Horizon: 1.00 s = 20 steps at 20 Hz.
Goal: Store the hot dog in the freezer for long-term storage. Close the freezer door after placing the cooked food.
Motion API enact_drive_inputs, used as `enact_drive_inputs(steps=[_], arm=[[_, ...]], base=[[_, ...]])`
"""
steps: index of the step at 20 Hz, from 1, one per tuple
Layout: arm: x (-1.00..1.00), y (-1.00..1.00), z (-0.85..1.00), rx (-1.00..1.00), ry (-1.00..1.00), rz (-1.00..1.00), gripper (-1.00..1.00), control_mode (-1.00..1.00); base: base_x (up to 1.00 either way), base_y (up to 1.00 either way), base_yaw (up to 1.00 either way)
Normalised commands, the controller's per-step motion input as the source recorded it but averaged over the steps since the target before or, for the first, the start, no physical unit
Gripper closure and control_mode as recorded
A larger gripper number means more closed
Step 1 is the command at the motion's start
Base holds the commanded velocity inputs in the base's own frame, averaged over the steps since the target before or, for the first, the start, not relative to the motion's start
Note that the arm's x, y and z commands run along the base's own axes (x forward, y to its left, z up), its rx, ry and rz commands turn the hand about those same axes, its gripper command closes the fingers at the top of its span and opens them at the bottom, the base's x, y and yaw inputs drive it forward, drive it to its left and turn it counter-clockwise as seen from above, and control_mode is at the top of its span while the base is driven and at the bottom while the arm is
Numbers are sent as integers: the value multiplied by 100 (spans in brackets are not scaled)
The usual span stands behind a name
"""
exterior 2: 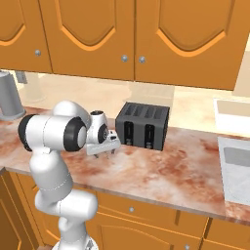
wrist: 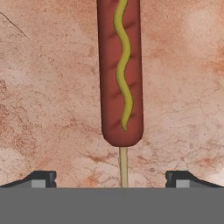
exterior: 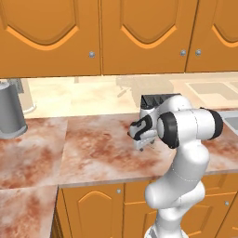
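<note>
Fingers [wrist: 43, 178] spread wide, only the hot dog's thin stick between them, tips poking up at the bottom corners of the hand view with the hot dog [wrist: 120, 74] lying lengthwise straight ahead on the marbled table [wrist: 48, 87]. It's a reddish-brown sausage with a yellow mustard squiggle and a thin pale stick [wrist: 124, 167] at the near end, the stick running right down the middle of the gap. Not gripped, not lifted. In the left base view the gripper [exterior: 143, 145] hangs low over the table just in front of the arm's elbow; in the right base view the gripper [exterior 2: 103, 152] sits just left of the black toaster [exterior 2: 142, 126], close to the surface. Hot dog itself too hidden by the hand to pick out in the base views. A grey canister [exterior: 10, 110] stands far off at the left, sink edge [exterior 2: 234, 171] at the right. Step judged: pre-grasp approach, very first part of the task; freezing and door closing all still to come. Next move likely calls for pushing forward so the fingers straddle the sausage body rather than the thin stick, dropping to table level, then clamping across its width. Risk: pinching only the stick, or rolling the sausage away.
</note>
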Motion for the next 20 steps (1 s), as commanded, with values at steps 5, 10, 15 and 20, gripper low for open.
enact_drive_inputs(steps=[5,10,15,20], arm=[[0,0,-20,0,0,0,100,-100],[0,0,-15,0,0,0,100,-100],[0,0,-13,0,0,0,100,-100],[0,0,-7,0,0,0,100,-100]], base=[[0,0,0],[0,0,0],[0,0,0],[0,0,0]])
